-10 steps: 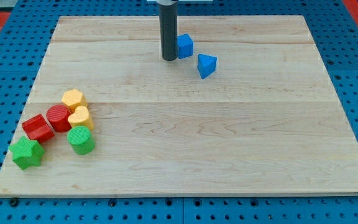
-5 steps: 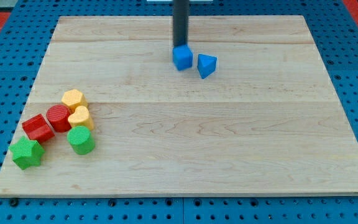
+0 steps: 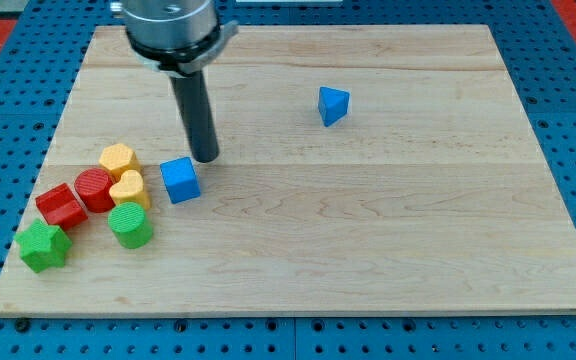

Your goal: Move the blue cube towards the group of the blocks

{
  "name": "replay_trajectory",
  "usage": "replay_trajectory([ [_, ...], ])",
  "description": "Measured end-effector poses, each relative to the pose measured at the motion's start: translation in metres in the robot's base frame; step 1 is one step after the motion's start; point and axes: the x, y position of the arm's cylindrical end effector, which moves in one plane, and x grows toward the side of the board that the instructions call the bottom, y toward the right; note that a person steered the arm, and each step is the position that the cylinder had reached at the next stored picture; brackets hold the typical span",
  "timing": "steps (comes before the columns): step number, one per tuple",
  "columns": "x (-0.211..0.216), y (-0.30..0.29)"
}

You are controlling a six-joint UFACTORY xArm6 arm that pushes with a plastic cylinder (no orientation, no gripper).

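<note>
The blue cube (image 3: 180, 180) sits on the wooden board (image 3: 368, 230) at the view's left of centre, a short gap right of the group. My tip (image 3: 205, 157) stands just above and right of the cube, close to its upper right corner. The group at the view's lower left holds a yellow hexagonal block (image 3: 118, 159), a yellow heart-like block (image 3: 129, 188), a red cylinder (image 3: 94, 189), a red block (image 3: 61, 206), a green cylinder (image 3: 130, 225) and a green star (image 3: 43, 246).
A blue triangular block (image 3: 333, 105) lies alone at the view's upper right of centre. The board rests on a blue pegboard (image 3: 8, 130) that surrounds it.
The blue cube has slid from beside the blue triangular block down and left to near the group. My tip moved the same way behind it.
</note>
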Motion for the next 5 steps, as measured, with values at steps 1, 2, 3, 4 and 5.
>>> replay_trajectory([
  [1, 0.015, 0.024],
  [2, 0.039, -0.009],
  [3, 0.012, 0.072],
  [4, -0.04, 0.188],
  [5, -0.055, 0.175],
])
